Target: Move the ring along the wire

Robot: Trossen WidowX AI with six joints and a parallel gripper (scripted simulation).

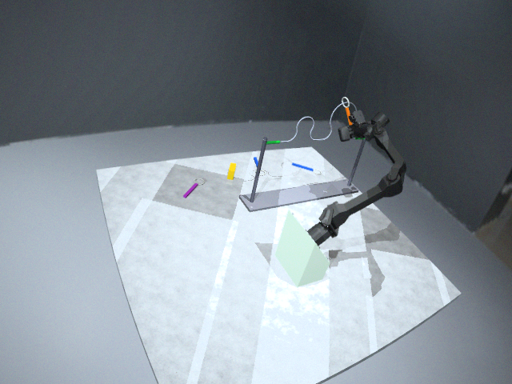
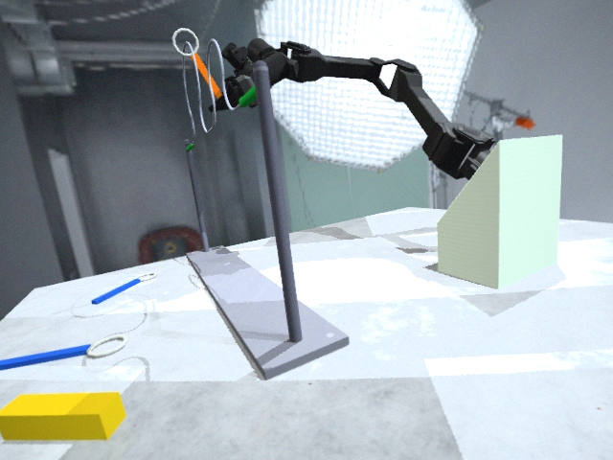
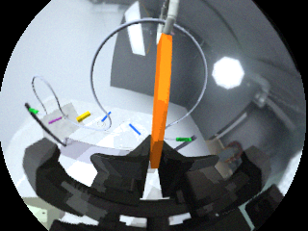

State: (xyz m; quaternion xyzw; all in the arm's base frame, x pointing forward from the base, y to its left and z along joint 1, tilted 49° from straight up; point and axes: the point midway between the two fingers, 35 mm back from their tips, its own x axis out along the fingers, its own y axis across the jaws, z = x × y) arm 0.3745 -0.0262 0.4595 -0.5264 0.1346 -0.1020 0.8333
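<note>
The white ring (image 1: 342, 102) (image 2: 172, 41) is around the thin grey wire (image 1: 306, 117) (image 3: 91, 72) at its tall hump near the right post (image 1: 356, 161) in the top view; the wrist view shows the ring nearly edge-on. Whether ring and wire touch is unclear. The orange handle (image 1: 348, 114) (image 2: 206, 76) (image 3: 162, 87) slants down from the ring. My gripper (image 1: 351, 122) (image 2: 220, 95) (image 3: 152, 137) is shut on the handle's lower end, beside the wire. One green part (image 1: 359, 138) (image 2: 189, 147) (image 3: 183, 140) is below it; the other (image 1: 273, 142) (image 2: 247, 97) adjoins the left post (image 1: 258, 171) (image 2: 277, 197).
The posts stand on a grey base (image 1: 298, 198) (image 2: 238, 291). A yellow block (image 1: 231, 171) (image 2: 54, 416), two blue-handled rings (image 1: 302, 166) (image 2: 116, 290) and a purple-handled ring (image 1: 190, 190) lie on the table. A pale green wedge (image 1: 291, 252) (image 2: 530, 208) stands by the arm's base.
</note>
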